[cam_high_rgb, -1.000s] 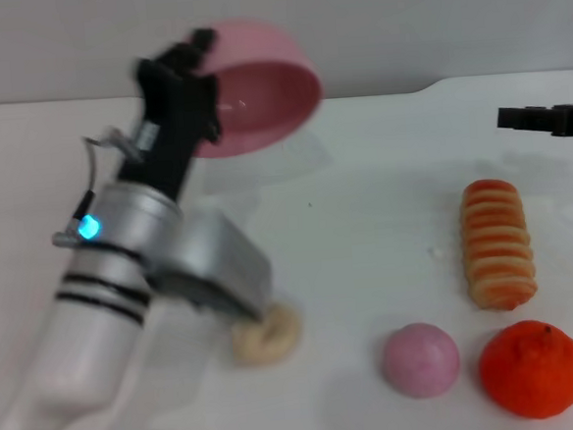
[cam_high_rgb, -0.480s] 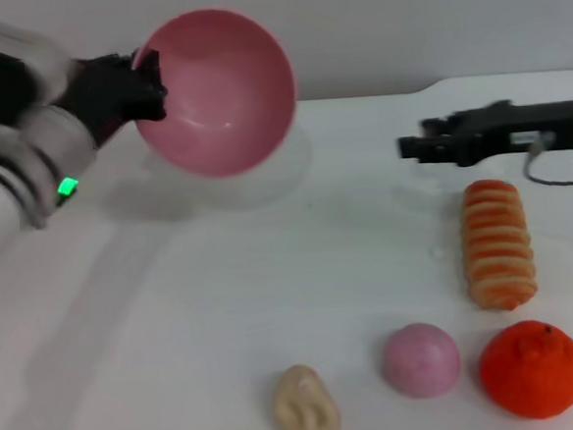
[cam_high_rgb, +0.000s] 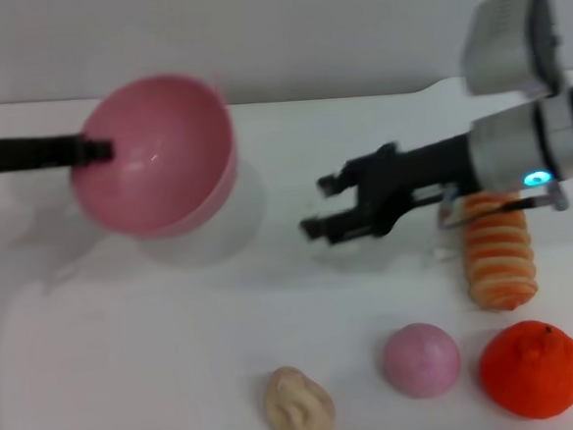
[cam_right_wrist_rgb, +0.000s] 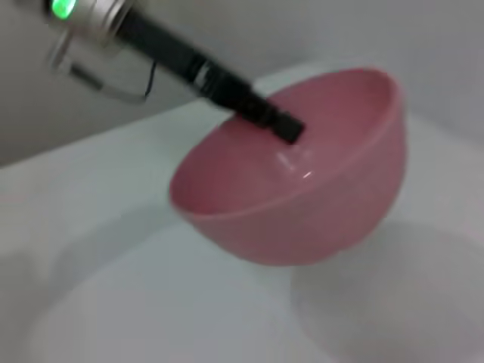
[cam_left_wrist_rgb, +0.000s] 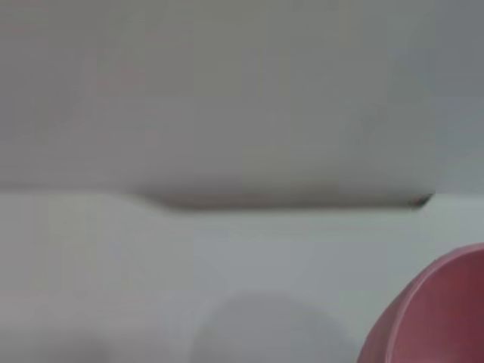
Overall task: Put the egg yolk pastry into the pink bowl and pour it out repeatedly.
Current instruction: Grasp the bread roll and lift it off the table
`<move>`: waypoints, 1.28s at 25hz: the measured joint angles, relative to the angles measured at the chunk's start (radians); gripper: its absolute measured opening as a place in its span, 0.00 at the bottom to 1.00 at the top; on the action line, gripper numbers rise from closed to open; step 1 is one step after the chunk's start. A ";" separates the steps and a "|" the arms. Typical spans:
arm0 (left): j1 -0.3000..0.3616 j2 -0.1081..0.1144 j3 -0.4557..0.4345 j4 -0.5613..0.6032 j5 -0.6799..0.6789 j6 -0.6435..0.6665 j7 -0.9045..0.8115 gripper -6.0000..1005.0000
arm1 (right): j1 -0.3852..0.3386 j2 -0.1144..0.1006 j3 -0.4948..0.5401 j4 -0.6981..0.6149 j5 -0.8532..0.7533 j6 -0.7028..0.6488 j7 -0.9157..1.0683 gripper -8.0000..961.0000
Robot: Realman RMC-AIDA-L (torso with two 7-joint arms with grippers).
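- Fingers of the right gripper (cam_high_rgb: 317,205) stand apart with nothing between them, above the table (cam_high_rgb: 159,362), mid-scene; the left gripper (cam_high_rgb: 103,149) is clamped on the rim of the bowl (cam_high_rgb: 154,155), held tilted above the table's far left.
- Pastry (cam_high_rgb: 298,406) lies on the near edge, beside a pink ball (cam_high_rgb: 421,359), well apart from both grippers.
- It looks light, soft and crumbly, I judge, so pinch gently across its rounded sides.
- Bowl seems light, stiff and probably slippery.
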 joint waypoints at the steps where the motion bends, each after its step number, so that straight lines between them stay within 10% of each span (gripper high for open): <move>1: -0.002 -0.005 -0.016 0.037 0.074 0.039 -0.055 0.00 | 0.013 -0.001 -0.034 -0.001 -0.009 -0.002 0.025 0.73; 10: -0.022 -0.103 -0.104 0.272 0.512 0.344 -0.207 0.00 | 0.062 0.003 -0.258 -0.104 -0.094 -0.091 0.226 0.74; 32: -0.022 -0.109 -0.069 0.281 0.526 0.348 -0.204 0.01 | 0.072 0.013 -0.590 -0.078 -0.099 0.020 0.384 0.73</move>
